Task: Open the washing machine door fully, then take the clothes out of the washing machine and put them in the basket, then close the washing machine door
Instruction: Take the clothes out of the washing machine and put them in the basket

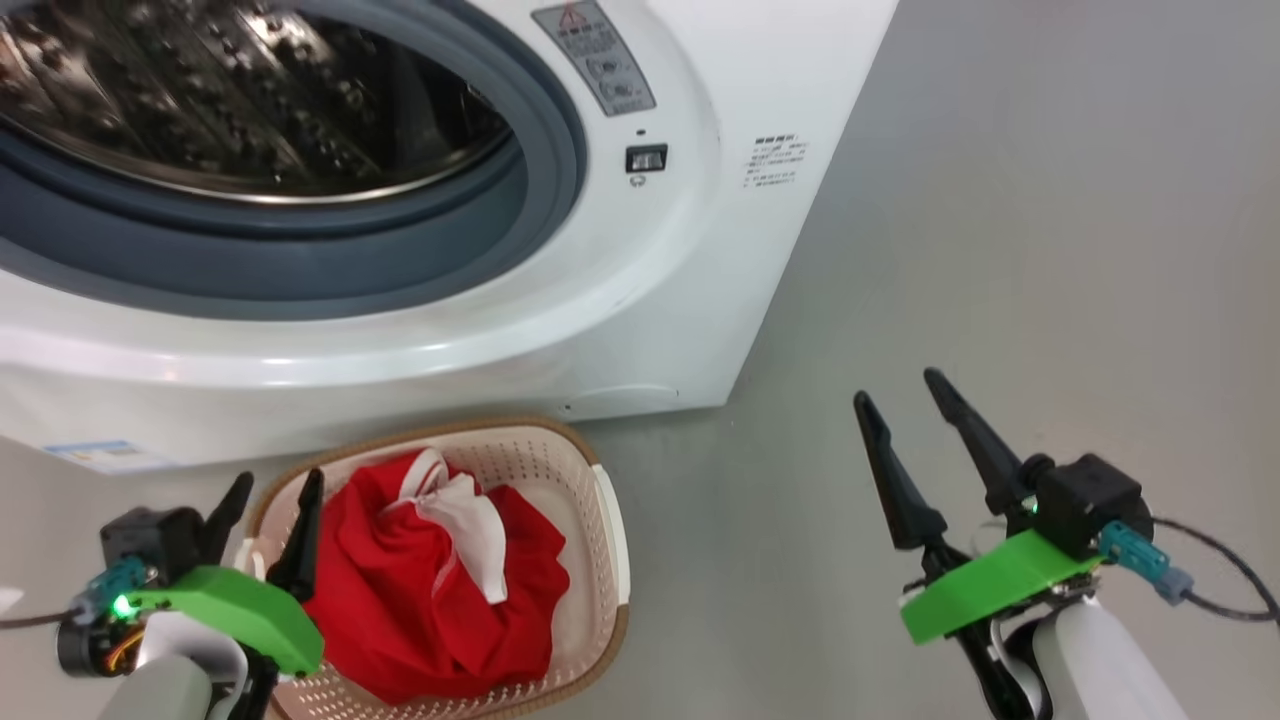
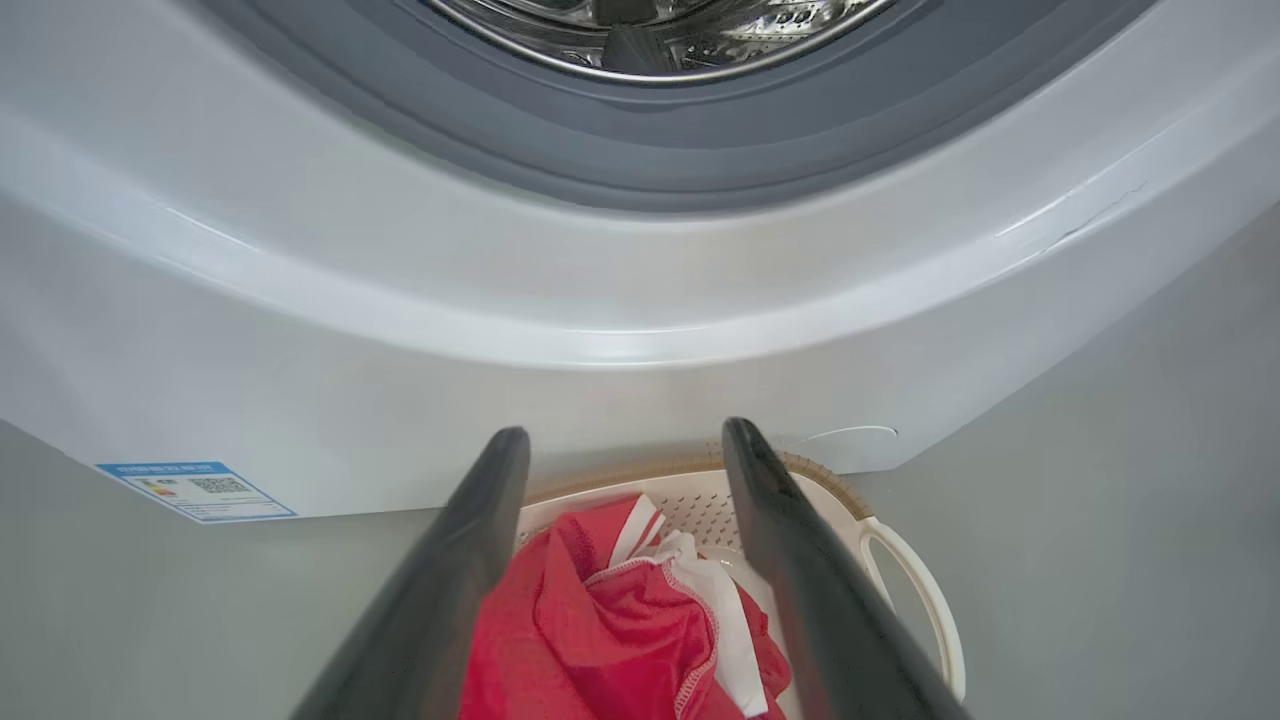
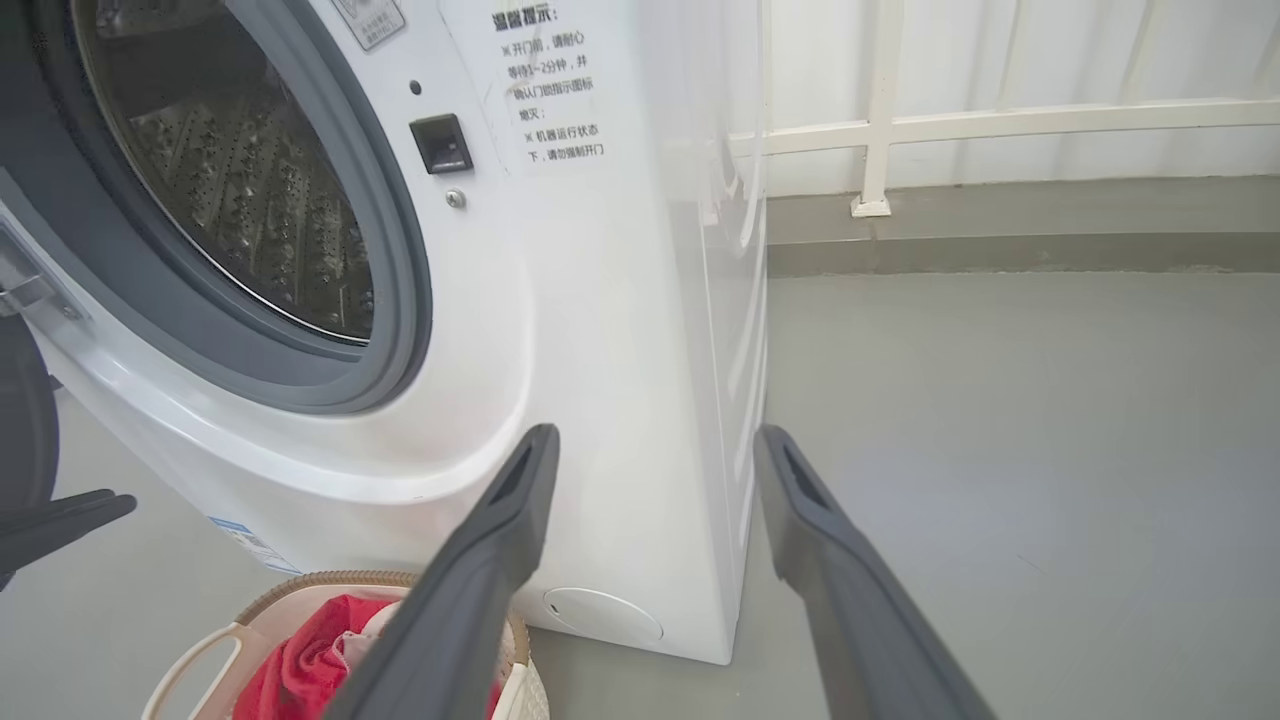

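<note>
A big white boxy front-loading washing machine [image 1: 640, 300] takes up the upper left of the head view, its round mouth uncovered, with the grey rubber gasket [image 1: 300, 270] ringing the perforated steel drum [image 1: 230, 90]. A small blue label [image 1: 95, 455] sits low on its front at the left edge. Just below the machine, at the lower left, a small cream perforated plastic basket [image 1: 520, 428] with a brown woven-look rim stands on the grey floor [image 1: 1000, 250], and the bright red clothes with white trim [image 1: 400, 600] lie bunched inside it. The left gripper [image 1: 280, 478] hovers at the basket's left rim, its 2 dark fingers spread and grasping nothing; in the left wrist view the left gripper [image 2: 625, 432] frames the clothes [image 2: 580, 640] without touching them. The right gripper [image 1: 896, 385], at the lower right, is well apart from the basket, over bare floor, its jaws likewise released and empty.
</note>
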